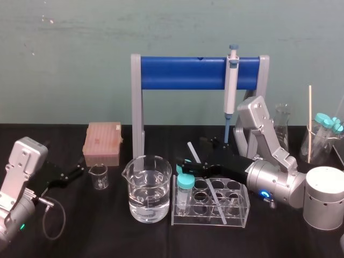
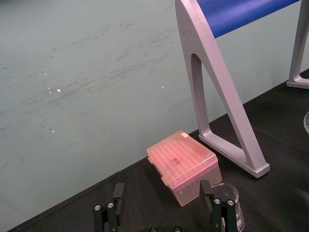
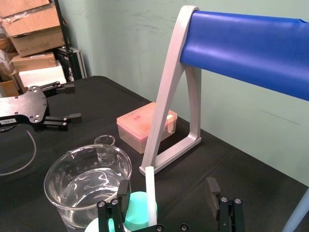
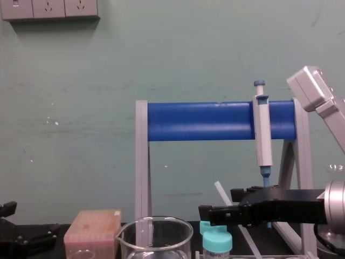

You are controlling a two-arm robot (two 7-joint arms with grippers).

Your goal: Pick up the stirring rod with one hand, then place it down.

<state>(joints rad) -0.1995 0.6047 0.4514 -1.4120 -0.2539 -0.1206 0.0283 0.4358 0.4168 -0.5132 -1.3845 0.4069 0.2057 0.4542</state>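
Right tool point(image 3: 168, 183): open astride the rod point(image 3: 151, 191), probably not touching.
Rod: leans in rack point(image 1: 236, 215), top between the jaws.
Left tool point(image 2: 162, 186): open, parked left.
Grasp: centre rod, close gently, lift along its lean.

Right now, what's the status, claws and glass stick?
Right gripper open, straddling stirring rod. Rod leans in tube rack, ungripped. Left gripper open, parked left. Teal-capped tube close beside rod.

Right claw point(image 3: 168, 187) spread; stirring rod point(image 3: 151, 193) between jaws, close to one side.
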